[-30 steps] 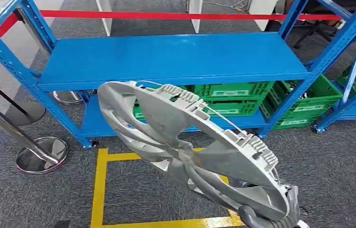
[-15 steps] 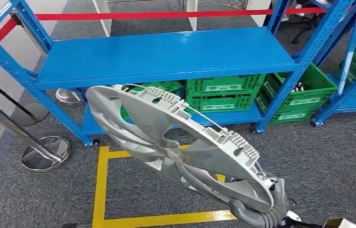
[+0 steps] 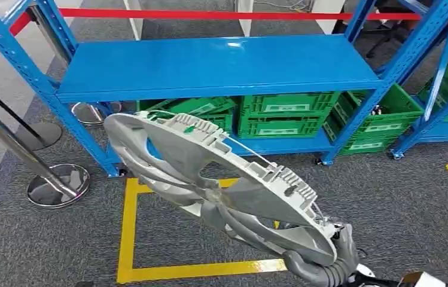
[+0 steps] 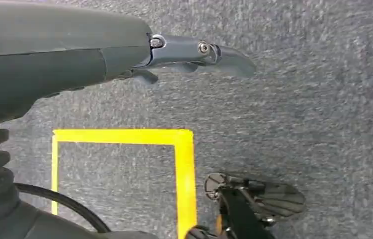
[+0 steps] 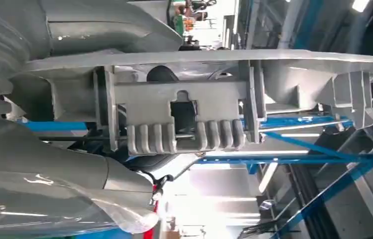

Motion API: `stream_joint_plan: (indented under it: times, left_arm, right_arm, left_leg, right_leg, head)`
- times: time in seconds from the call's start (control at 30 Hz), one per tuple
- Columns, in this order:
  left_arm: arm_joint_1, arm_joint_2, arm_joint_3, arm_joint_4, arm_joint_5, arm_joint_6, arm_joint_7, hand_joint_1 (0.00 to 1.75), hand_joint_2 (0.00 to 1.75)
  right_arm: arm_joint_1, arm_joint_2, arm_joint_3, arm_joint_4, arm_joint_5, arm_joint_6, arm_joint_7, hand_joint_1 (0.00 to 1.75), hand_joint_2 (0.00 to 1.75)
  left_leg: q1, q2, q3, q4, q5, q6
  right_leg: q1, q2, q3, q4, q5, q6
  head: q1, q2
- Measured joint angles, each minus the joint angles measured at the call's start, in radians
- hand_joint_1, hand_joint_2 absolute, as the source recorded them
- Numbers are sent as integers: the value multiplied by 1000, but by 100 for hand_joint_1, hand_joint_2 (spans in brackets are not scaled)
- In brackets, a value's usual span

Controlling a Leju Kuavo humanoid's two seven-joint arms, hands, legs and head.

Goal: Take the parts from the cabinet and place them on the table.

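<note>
While the right robot hand [image 3: 323, 269] grips the grey wheel cover [image 3: 209, 179] at its near rim, the part juts forward and leftward in the head view, tilted, hanging over the grey carpet and the yellow floor marking [image 3: 127, 233]. Grip is at one edge only; the bulk of the disc is cantilevered out from the fingers. Right wrist view shows the ribbed clip block [image 5: 184, 124] of the cover close against the hand, with blue framing behind.

The left robot hand [image 4: 194, 52] hangs over the carpet, fingers extended and holding nothing.

Blue shelf rack [image 3: 221, 66] stands ahead, its upper shelf bare; green crates [image 3: 284, 116] sit on the level beneath. No tabletop appears in any view, so the step in hand reads as carrying the part to it.

Judged needs for doing this well:
- Keep the grip firm at the rim; the long overhang will lever against the fingers with any quick swing.
- Turn slowly, minding the far edge of the cover, which lies near the rack's front post [image 3: 90, 131] and the stanchion base [image 3: 57, 185] at left.
- Hold the disc's tilt steady; the spoked face looks thin and likely flexes.
- Bringing the free left hand under the far rim could steady the load, if reach allows.
</note>
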Motion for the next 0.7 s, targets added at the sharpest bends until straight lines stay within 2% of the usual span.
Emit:
stream_joint_plan:
  times: [0.03,0.1,0.13,0.17,0.27,0.3,0.33,0.37,0.43,0.47,0.5,0.53,0.57,0.63,0.67,0.7]
  left_arm:
    - [1,-2,0,0,0,0,0,0,175]
    - [1,-4,0,0,3,-3,-8,0,175]
    - [1,-5,1,0,4,-5,-15,0,175]
    - [1,-5,2,0,6,-6,-19,0,175]
    - [1,-7,3,0,9,-6,-26,0,175]
    - [3,-7,3,0,10,-6,-26,0,175]
    - [4,-6,3,0,10,-5,-26,0,175]
    - [4,-6,3,0,10,-5,-27,0,175]
    - [5,-6,3,0,10,-9,-29,0,175]
    - [5,-7,3,0,9,-16,-35,0,175]
    - [5,-8,3,0,7,-21,-42,0,175]
    - [5,-8,3,0,6,-25,-50,0,175]
    - [4,-8,3,0,4,-26,-53,0,175]
    - [2,-8,3,0,3,-27,-60,0,175]
    - [-1,-7,3,0,3,-27,-62,0,175]
    - [-3,-8,3,0,3,-27,-63,0,175]
  right_arm:
    - [0,0,0,3,0,0,0,175,175]
    - [-2,0,0,4,-1,0,0,175,175]
    - [-5,0,0,4,-2,1,0,175,175]
    - [-10,0,0,5,-3,2,0,175,175]
    - [-9,0,0,5,-5,4,-1,175,175]
    - [-10,0,0,5,-5,4,0,175,175]
    - [-11,0,0,5,-5,4,0,175,175]
    - [-12,0,0,5,-5,5,0,175,175]
    - [-12,0,2,5,-5,5,-1,175,175]
    - [-12,0,2,6,-5,5,0,175,175]
    - [-12,0,2,8,-5,4,0,175,175]
    - [-12,0,2,9,-5,4,0,175,175]
    - [-12,0,2,10,-5,4,0,175,175]
    - [-12,0,2,10,-5,4,0,175,175]
    - [-12,0,2,10,-5,4,-1,175,175]
    - [-12,0,2,10,-5,3,0,175,175]
  left_leg:
    - [0,0,-7,3,4,-1]
    - [0,-1,-16,10,7,-4]
    - [0,-1,-20,15,9,-7]
    - [-8,-1,-27,22,10,-12]
    - [-7,-1,-42,26,29,-31]
    - [-8,-2,-44,27,33,-37]
    - [-4,-4,-49,37,11,-43]
    - [-4,-4,-63,72,-38,-49]
    - [-2,-4,-106,222,-145,-57]
    - [-2,-4,-120,287,-180,-59]
    - [-2,-4,-116,317,-193,-58]
    - [-2,-4,-89,300,-182,-56]
    - [-2,-4,-41,237,-156,-51]
    - [-6,-4,90,42,-100,-35]
    - [-11,-6,136,-28,-104,-25]
    - [-14,-5,130,-33,-93,-25]
  right_leg:
    - [0,0,23,-28,22,-1]
    - [0,0,118,-182,94,-5]
    - [-1,-1,172,-273,122,-8]
    - [2,0,185,-303,110,-8]
    - [4,4,172,-294,122,-23]
    - [3,2,166,-297,132,-33]
    - [-3,-4,157,-299,142,-45]
    - [-2,-3,148,-299,149,-51]
    - [1,-6,122,-297,170,-58]
    - [2,-7,109,-297,180,-60]
    - [5,-7,95,-296,190,-60]
    - [6,-7,80,-295,200,-60]
    - [8,-6,68,-295,210,-59]
    - [10,-3,48,-295,231,-56]
    - [10,-3,44,-293,240,-52]
    - [15,-4,38,-293,250,-46]
  head:
    - [0,0]
    - [0,0]
    - [0,0]
    - [0,0]
    - [-2,0]
    - [-2,0]
    - [0,0]
    - [-6,0]
    - [-8,0]
    - [-10,0]
    - [-10,0]
    - [-9,0]
    - [-10,0]
    - [-10,0]
    - [-9,0]
    - [-7,0]
